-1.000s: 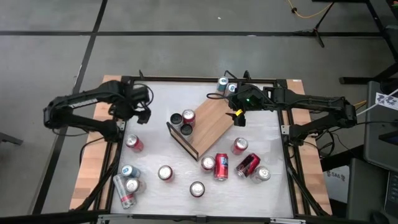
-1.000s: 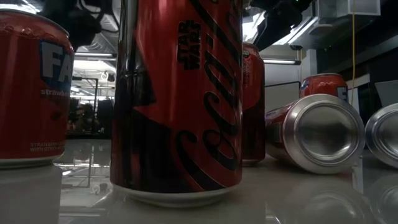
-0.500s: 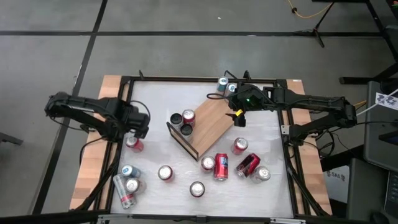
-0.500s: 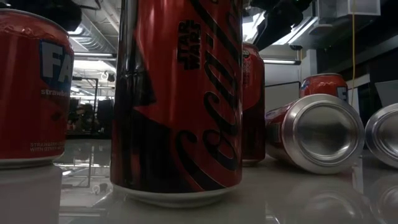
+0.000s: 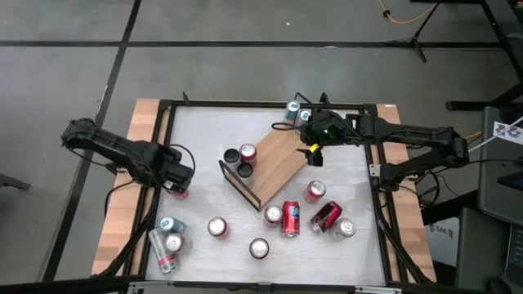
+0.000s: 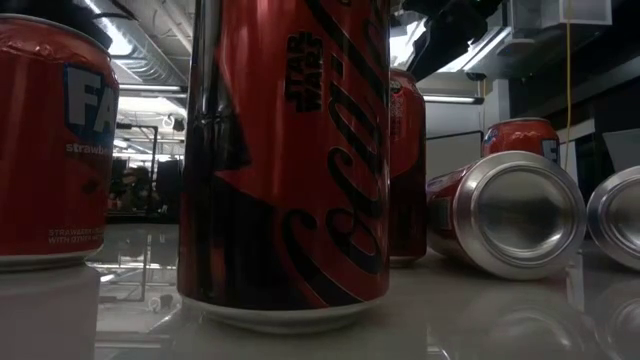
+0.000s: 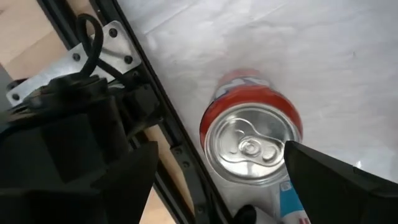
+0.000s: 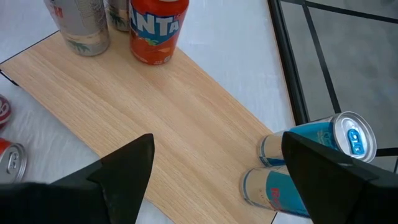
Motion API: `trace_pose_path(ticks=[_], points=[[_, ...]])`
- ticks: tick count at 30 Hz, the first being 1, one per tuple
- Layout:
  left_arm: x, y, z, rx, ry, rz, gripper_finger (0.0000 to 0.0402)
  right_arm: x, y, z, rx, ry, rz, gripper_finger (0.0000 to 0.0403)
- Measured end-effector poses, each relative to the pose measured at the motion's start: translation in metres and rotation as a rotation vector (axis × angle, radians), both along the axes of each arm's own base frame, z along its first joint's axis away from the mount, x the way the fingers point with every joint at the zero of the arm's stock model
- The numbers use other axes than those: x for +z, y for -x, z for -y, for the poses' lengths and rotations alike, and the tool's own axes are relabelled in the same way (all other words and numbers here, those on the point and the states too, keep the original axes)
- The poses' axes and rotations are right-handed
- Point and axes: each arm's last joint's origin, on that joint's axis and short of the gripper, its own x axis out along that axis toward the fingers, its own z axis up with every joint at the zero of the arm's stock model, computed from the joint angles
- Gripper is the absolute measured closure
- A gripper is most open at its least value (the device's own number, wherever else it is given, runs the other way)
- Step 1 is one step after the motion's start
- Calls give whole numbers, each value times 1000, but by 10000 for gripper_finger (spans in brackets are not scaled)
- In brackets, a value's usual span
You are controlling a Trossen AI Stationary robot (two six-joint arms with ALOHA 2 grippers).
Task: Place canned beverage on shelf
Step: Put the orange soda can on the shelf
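The left gripper (image 7: 214,186) hangs with its fingers spread wide and empty, straddling an upright red can (image 7: 250,142) that stands directly beneath it, silver lid and pull tab facing up at the wrist camera; in the high view that left gripper (image 5: 175,175) covers most of the can, which peeks out just at its tip (image 5: 176,193), close to the table's black frame (image 5: 158,155). The step in hand looks like the descent onto this can, and to do it well the fingers should drop evenly on both sides of the body, low enough to clasp the wall rather than the rim, with the can centred so closing does not tip it toward the frame rail just beside it. Another can with blue on it lies just past the near finger in the wrist view; the close should stay clear of it. Farther out from this hand, toward the middle of the table, lies the shelf (image 5: 276,162), a light-wood board set at an angle, with three cans (image 5: 239,160) standing at the end nearest the left arm and most of its surface bare, so a free spot beside those is the likely target. Farther still, at the shelf's opposite end, the right gripper (image 5: 311,153) waits over the board's edge, fingers also wide and holding nothing, with two blue cans (image 8: 314,163) just beyond it. More loose cans are scattered on the tabletop below the shelf.
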Motion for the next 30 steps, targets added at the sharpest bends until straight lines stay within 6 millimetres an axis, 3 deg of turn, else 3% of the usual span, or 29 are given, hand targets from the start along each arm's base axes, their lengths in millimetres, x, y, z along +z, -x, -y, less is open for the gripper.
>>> trace_pose_path(ticks=[14,25,30], points=[[-6,-2,2,-25,15,22,64,0,0,0,0,0,0,61],[3,10,-2,-24,17,113,64,0,0,0,0,0,0,61],[5,8,-4,-117,-13,177,64,0,0,0,0,0,0,61]])
